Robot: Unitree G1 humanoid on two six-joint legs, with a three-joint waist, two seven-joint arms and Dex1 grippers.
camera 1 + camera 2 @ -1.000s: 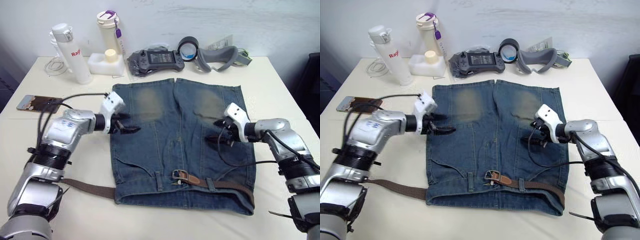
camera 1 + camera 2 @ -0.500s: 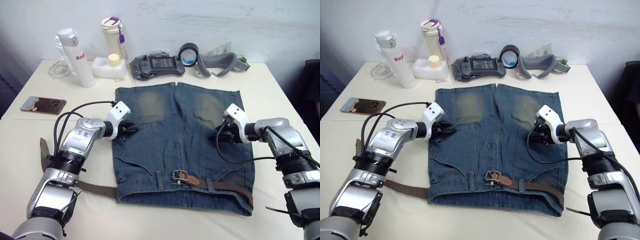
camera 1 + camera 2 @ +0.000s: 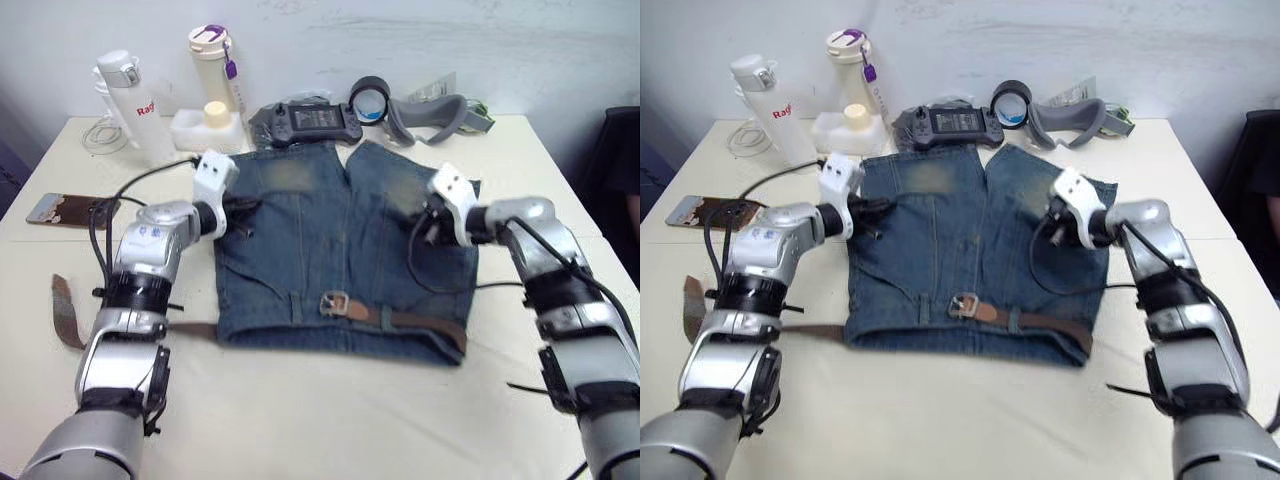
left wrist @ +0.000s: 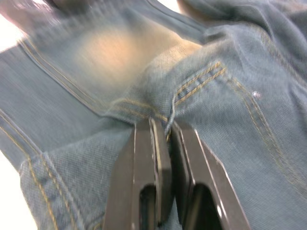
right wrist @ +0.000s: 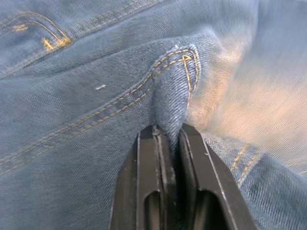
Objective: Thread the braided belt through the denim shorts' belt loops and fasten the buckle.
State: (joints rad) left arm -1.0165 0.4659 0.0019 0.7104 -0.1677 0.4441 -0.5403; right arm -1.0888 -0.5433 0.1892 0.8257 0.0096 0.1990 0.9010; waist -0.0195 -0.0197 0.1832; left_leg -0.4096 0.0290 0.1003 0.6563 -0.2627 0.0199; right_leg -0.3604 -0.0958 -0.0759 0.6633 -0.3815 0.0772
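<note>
The denim shorts lie flat mid-table, waistband toward me. The braided belt runs along the waistband through belt loops. Its silver buckle sits near the middle, and its free end trails off the shorts' left side onto the table. My left gripper is at the left leg's edge, shut on a pinched fold of denim. My right gripper is shut on a fold by a pocket corner on the right leg.
Along the far edge stand a white bottle, a purple-lidded bottle, a white box, a black controller, a tape roll and a grey padded band. A phone lies at far left.
Both grippers have closed from open onto folds of denim. The shorts have slid toward the table's far side, closer to the controller, with the belt's left end trailing behind.
</note>
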